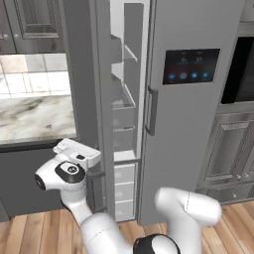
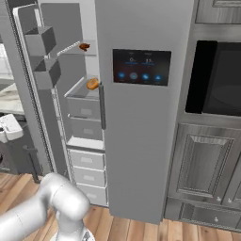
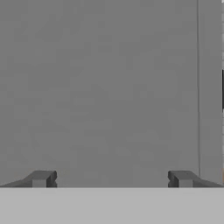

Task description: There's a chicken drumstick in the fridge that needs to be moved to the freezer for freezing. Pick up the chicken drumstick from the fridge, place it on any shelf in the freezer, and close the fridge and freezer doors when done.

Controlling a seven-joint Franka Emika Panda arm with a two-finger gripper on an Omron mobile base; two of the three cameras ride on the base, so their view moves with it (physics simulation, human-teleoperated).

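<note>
**Inspector A:** Where was the chicken drumstick (image 2: 84, 46) found?

**Inspector B:** It was noted as a small reddish-brown lump on an upper clear shelf (image 2: 70, 48) of the freezer (image 2: 77, 94), near that shelf's right end. It was judged to have been delivered already. A larger golden-orange item (image 2: 92, 84) was recorded below it, at the right end of a lower shelf.

**Inspector A:** And the doors?

**Inspector B:** The fridge door (image 1: 193, 109), marked by its dark panel, was seen flat and closed. The freezer door (image 2: 28, 89) was found swung open to the left, its bins facing inward. That closing step was judged outstanding.

**Inspector A:** How was the gripper (image 3: 112, 178) held?

**Inspector B:** Its fingertips (image 3: 41, 178) were observed spread wide, with nothing between them, facing a plain grey surface. In the left base view the hand (image 1: 77, 154) was seen low, beside the open door's outer face, presumably positioned so that the door could be pushed shut.
</note>
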